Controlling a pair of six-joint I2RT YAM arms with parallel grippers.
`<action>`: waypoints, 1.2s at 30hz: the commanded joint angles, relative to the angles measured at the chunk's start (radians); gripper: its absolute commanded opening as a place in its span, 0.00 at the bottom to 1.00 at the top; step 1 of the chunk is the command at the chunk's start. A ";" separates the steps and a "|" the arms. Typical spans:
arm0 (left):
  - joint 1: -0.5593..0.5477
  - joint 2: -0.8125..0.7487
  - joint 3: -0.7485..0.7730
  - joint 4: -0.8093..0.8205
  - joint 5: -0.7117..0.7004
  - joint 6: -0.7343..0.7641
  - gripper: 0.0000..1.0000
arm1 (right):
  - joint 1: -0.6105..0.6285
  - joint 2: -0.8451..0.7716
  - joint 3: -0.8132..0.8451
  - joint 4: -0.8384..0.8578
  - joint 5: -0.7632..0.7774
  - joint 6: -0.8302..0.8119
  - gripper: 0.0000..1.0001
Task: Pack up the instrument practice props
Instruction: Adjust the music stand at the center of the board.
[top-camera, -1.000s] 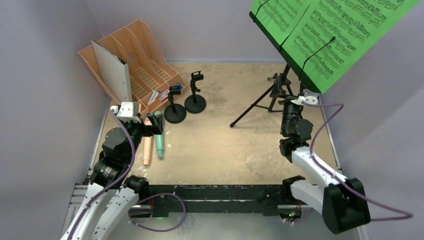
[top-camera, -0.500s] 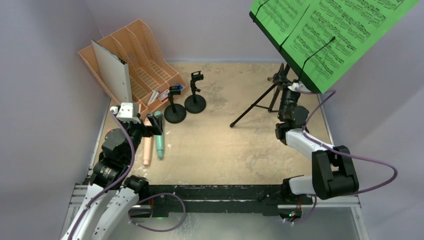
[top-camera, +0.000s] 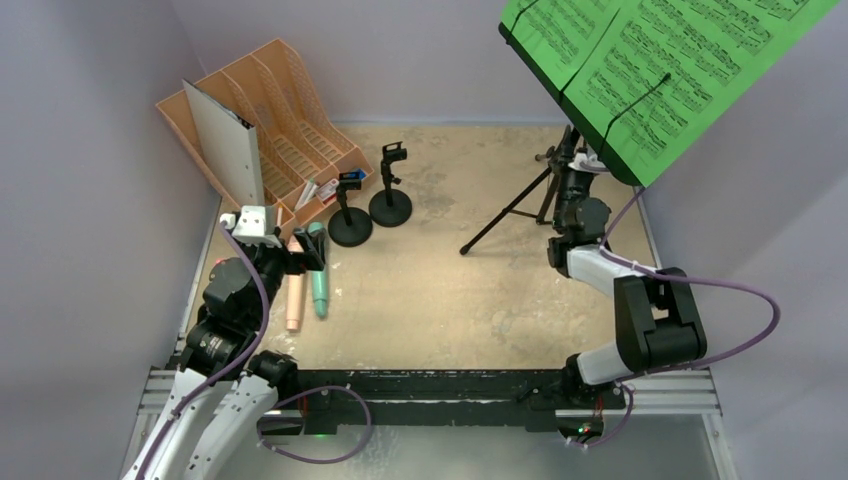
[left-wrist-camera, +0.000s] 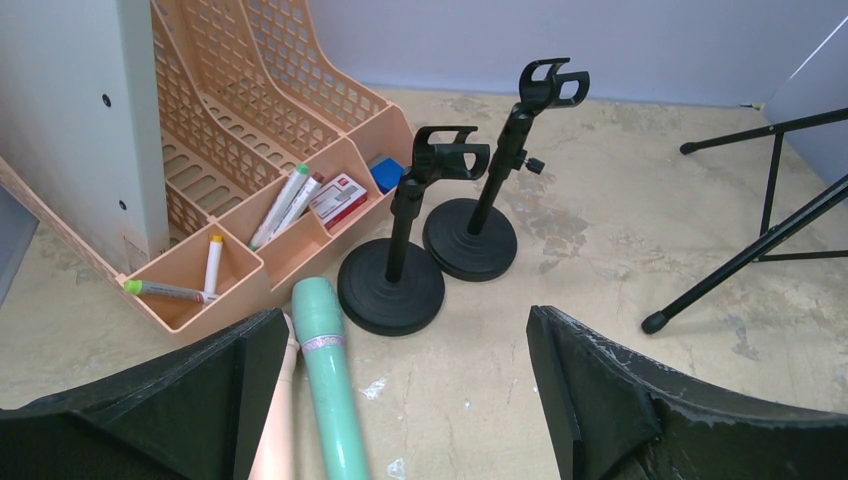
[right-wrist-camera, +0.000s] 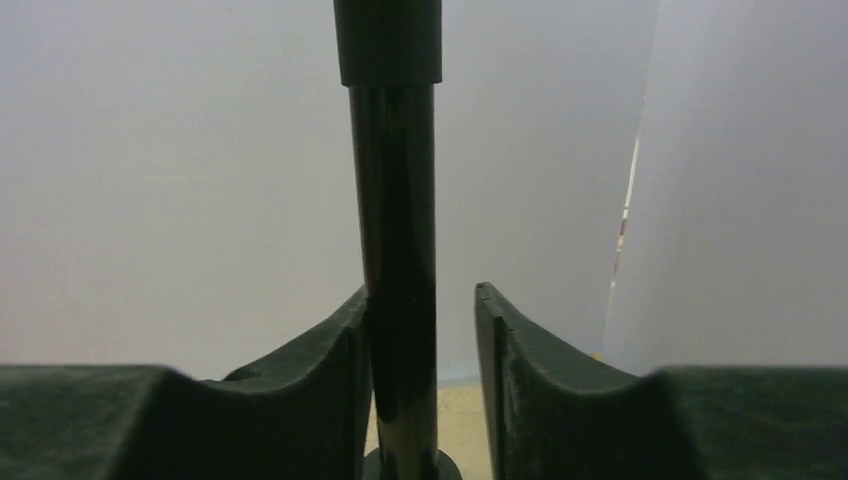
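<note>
Beige tabletop (top-camera: 450, 290), 1 o'clock: my right gripper (right-wrist-camera: 420, 310) sat half-closed around the black metal tripod pole (right-wrist-camera: 395, 200), unclamped; an off-centre squeeze could topple that top-heavy stand. My left gripper (left-wrist-camera: 400, 325) gaped empty.

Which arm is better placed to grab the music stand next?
Right: the right gripper straddles the tripod's pole, one finger touching, a gap beside the other. The left gripper hangs open over the teal microphone, far away.
</note>
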 joint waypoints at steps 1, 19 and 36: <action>-0.003 -0.007 -0.006 0.039 0.014 0.021 0.95 | -0.012 -0.019 0.045 0.004 -0.070 0.002 0.36; -0.003 -0.004 -0.011 0.047 0.022 0.025 0.95 | -0.026 -0.089 0.080 -0.160 -0.591 0.114 0.00; -0.003 0.015 -0.018 0.062 0.018 0.036 0.95 | -0.127 -0.002 0.023 0.078 -0.986 0.380 0.00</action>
